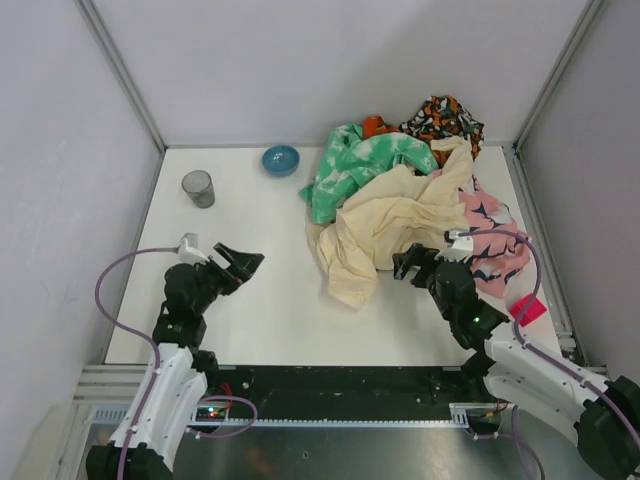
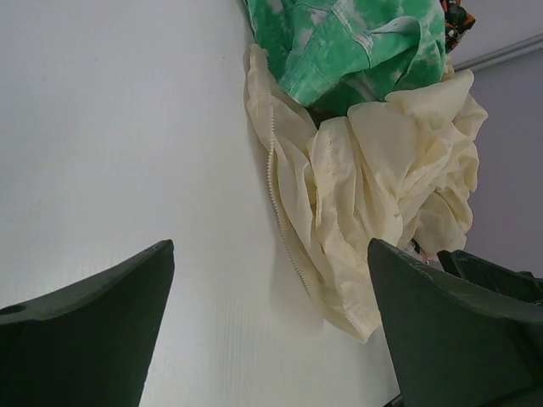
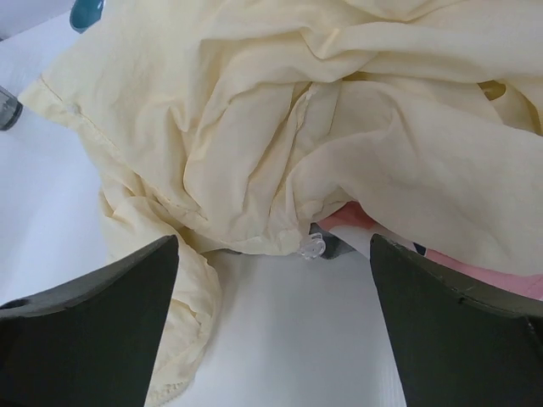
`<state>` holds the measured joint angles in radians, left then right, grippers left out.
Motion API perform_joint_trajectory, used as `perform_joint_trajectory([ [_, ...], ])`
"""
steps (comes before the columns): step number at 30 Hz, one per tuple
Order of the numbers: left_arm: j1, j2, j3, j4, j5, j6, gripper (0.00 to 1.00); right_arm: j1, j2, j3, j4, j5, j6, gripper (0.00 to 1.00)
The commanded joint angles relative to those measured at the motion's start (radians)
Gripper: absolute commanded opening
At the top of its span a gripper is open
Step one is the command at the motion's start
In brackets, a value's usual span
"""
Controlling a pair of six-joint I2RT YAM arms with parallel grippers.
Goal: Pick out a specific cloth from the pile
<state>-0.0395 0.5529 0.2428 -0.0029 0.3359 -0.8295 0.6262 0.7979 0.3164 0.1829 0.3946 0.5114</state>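
On the white worktop the pile is heaped at the far right, against the back wall. A cream-beige cloth is spread across its near side, a green-and-white mottled cloth lies at its far left, an orange-black-white patterned cloth is bunched at the back, and a pink cloth with dark marks is seen at the right. The grey cloth is almost wholly hidden: only a small grey sliver is shown in the right wrist view, tucked under the near hem of the cream-beige cloth beside a clear button, and whether it belongs to that garment cannot be told for certain. The right pincer is held at the near edge of the cream-beige cloth with its 2 fingers spread wide and nothing gripped between them. The left pincer is held over bare worktop, well apart from the pile, its 2 fingers likewise spread wide and empty. A blue bowl and a grey cup are set at the far left.
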Motion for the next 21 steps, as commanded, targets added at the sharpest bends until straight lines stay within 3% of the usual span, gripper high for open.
perform_joint_trajectory([
  [1, 0.01, -0.019, 0.012, -0.005, -0.004, 0.017, 1.0, -0.001, -0.051, 0.03, -0.001, 0.009, -0.014, 0.99],
  [7, 0.01, -0.035, 0.012, -0.048, -0.031, 0.005, 1.0, -0.002, -0.147, 0.03, -0.048, -0.031, -0.087, 0.99],
  [12, 0.01, -0.024, 0.012, -0.06, -0.03, 0.006, 1.0, 0.002, -0.223, 0.072, -0.073, -0.176, -0.296, 0.99],
  [16, 0.01, -0.006, 0.011, -0.061, -0.03, 0.006, 1.0, 0.045, -0.137, 0.172, -0.202, -0.194, -0.492, 0.99],
  [21, 0.01, 0.003, 0.012, -0.06, -0.025, 0.014, 1.0, 0.196, 0.05, 0.222, -0.279, -0.035, -0.926, 0.99],
])
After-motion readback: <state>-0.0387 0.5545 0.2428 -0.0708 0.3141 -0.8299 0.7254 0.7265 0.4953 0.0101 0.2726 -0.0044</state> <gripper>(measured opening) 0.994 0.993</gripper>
